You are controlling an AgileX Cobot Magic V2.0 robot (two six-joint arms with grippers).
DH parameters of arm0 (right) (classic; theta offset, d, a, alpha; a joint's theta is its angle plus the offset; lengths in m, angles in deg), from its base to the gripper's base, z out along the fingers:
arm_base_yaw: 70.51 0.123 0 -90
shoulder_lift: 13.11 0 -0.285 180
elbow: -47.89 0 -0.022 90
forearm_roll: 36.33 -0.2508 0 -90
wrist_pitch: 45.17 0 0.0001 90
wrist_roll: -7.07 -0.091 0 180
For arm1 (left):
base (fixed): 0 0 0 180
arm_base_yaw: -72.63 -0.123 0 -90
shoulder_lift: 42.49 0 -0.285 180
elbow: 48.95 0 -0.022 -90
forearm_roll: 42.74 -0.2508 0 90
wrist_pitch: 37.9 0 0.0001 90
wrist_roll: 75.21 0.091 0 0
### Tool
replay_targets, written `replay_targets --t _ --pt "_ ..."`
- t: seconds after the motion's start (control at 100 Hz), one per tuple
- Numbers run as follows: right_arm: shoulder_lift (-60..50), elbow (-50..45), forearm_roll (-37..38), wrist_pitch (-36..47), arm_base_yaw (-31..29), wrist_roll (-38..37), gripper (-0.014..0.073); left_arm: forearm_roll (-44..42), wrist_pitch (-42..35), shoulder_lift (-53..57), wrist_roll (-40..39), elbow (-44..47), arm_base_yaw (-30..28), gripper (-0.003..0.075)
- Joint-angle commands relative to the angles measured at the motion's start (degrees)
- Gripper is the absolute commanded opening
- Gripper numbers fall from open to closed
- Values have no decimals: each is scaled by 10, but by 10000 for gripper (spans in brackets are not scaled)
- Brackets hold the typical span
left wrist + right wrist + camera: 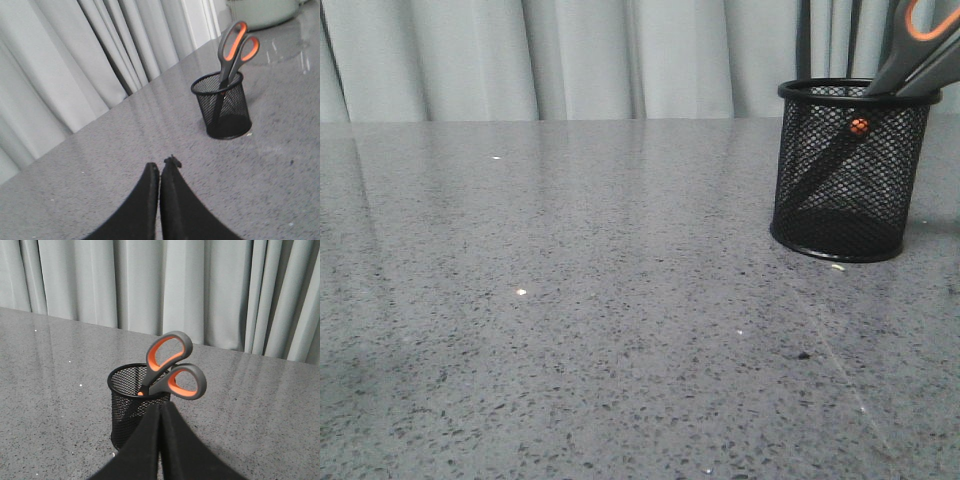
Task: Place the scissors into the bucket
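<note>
Nearest in each wrist view is a black claw with its two fingers pressed together and nothing between them: the left claw (161,167) hangs over bare speckled worktop (570,330) well short of the bucket (223,106), while the right claw (160,410) hovers just beside the bucket, its tips lined up below the handle loops of the scissors (170,367) and apart from them. Beyond the claws, the scissors already stand blades-down inside the black wire-mesh bucket, leaning against its rim, with the orange pivot dot visible through the mesh and the grey, orange-lined handles sticking well above the rim. They look stiff and fairly light, with smooth plastic loops that could slip; the shank just under the loops seems the safest hold. The bucket itself appears light and liable to tip if nudged. Behind the bucket hang pale curtains (150,285).
</note>
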Motion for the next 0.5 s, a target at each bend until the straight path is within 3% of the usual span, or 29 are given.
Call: replay_targets --t 0.0,0.1,0.2,0.49 --pt "5 14 -6 40 -1 4 -45 -29 -27 -3 4 -10 -2 -20" --pt "5 14 -6 40 -1 4 -45 103 -12 -3 110 -6 -37 -20" --pt "5 14 -6 40 -1 4 -45 201 -79 -2 223 15 -106 -20" --pt "5 14 -6 40 -1 4 -45 339 -260 60 238 136 -315 -20"
